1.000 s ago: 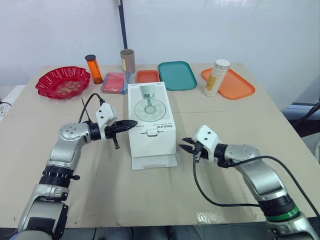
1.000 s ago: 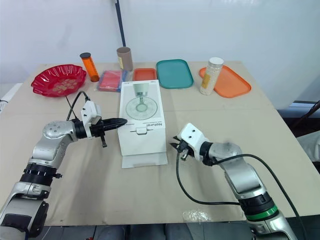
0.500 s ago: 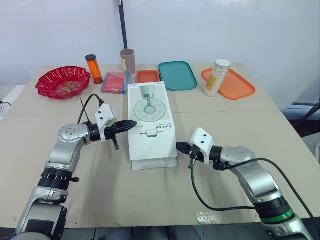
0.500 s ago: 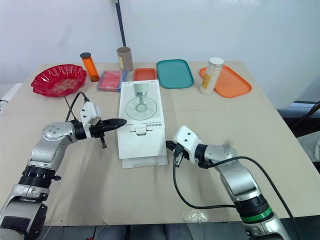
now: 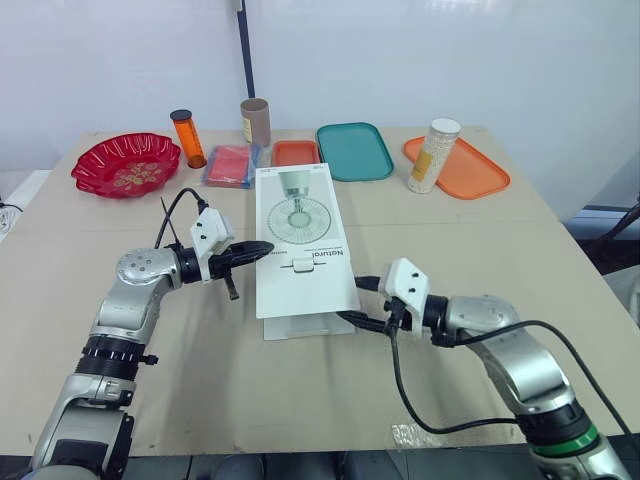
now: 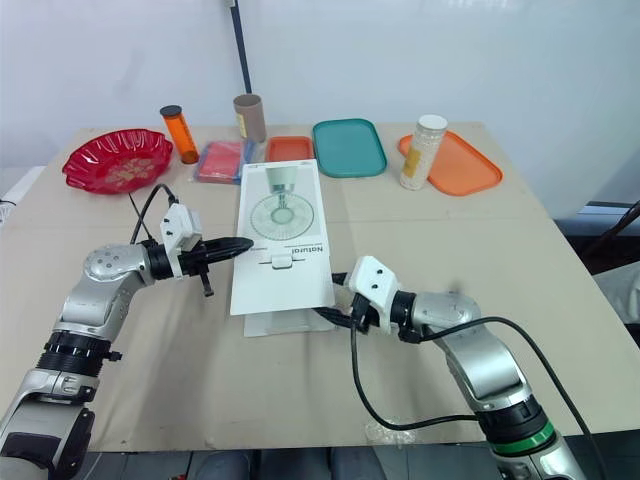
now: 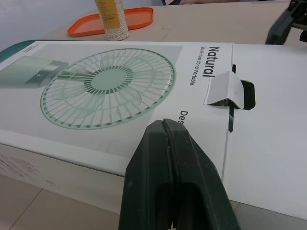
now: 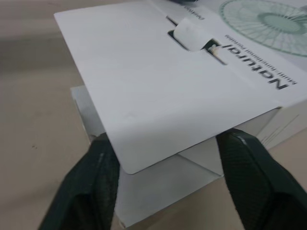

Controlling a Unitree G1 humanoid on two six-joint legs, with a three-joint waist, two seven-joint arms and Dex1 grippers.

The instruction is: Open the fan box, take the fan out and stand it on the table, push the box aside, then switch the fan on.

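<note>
The fan box's (image 5: 298,215) raised flap (image 5: 305,290) hides the box's inside and the tip of one finger (image 5: 360,321) of the right end effector (image 5: 362,302), and both wrist views cut the box off at their edges.

Tan table (image 5: 300,400), far edge, read from its centre. 10 o'clock: red bowl (image 5: 126,164). 11 o'clock: orange bottle (image 5: 187,138), pink packet (image 5: 231,165). 12 o'clock: cardboard tube (image 5: 255,122), small orange tray (image 5: 295,152), teal tray (image 5: 354,151). 2 o'clock: large orange tray (image 5: 475,172), with a white-capped jar of pale beads (image 5: 433,156) upright at its 9 o'clock end.
</note>
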